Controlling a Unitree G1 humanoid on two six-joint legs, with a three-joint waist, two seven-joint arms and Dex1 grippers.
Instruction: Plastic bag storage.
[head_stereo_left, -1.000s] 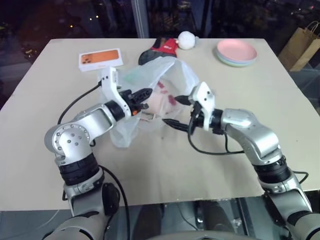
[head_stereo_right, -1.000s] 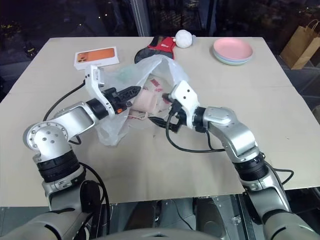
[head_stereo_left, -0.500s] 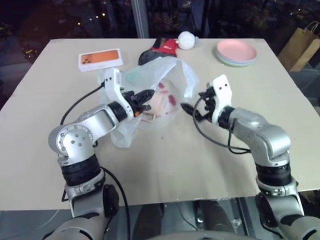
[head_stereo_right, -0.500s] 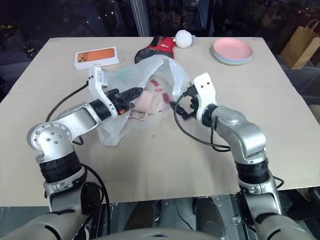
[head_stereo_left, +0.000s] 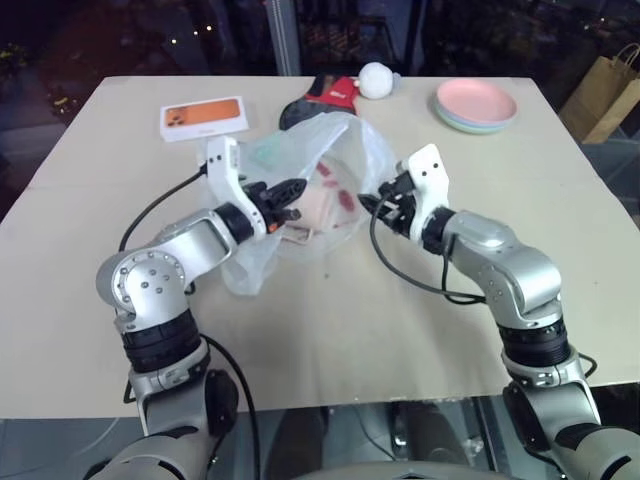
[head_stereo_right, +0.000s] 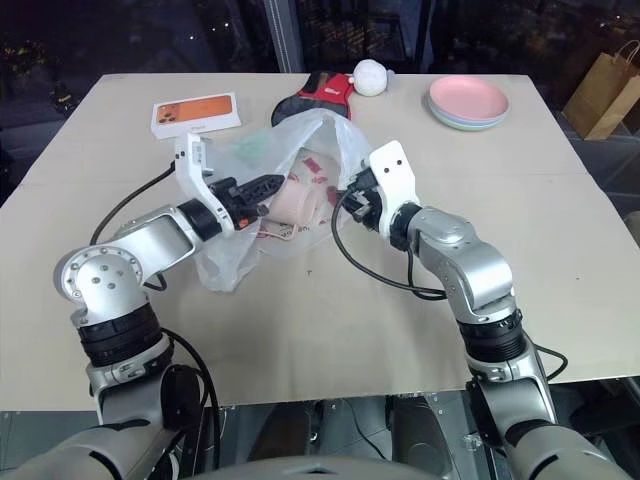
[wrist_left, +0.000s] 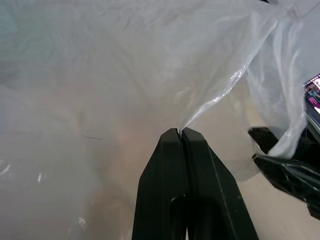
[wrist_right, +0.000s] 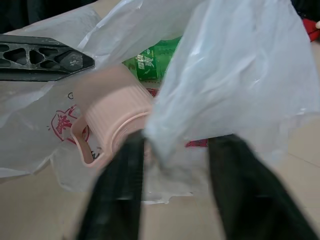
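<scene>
Across the middle of the broad beige surface (head_stereo_left: 330, 330), toward its far half, the large thin translucent white plastic bag (head_stereo_left: 330, 150) with red print stands puffed up between the two arms, with a pale pink ribbed cup-like thing (wrist_right: 112, 107) and a green-labelled item (wrist_right: 152, 62) showing through the film. On the bag's left, the left hand (head_stereo_left: 292, 188) has its two black fingers (wrist_left: 182, 150) pressed together on a pinch of the film, holding that side up. On the bag's right, the right hand (head_stereo_left: 372, 205) has its fingers partly apart, straddling a fold of the bag's rim; whether it has truly caught the film cannot be told. Farther off lie a stack of pink and pale green round plates (head_stereo_left: 476, 105) at the far right, an orange and white flat box (head_stereo_left: 203, 118) at the far left, and a black and red cloth item (head_stereo_left: 322, 98) beside a small white ball (head_stereo_left: 376, 80). My guess is the right hand may shut on air or a thin wisp that slips free, letting that side sag; pulling apart too hard could tear the film.
</scene>
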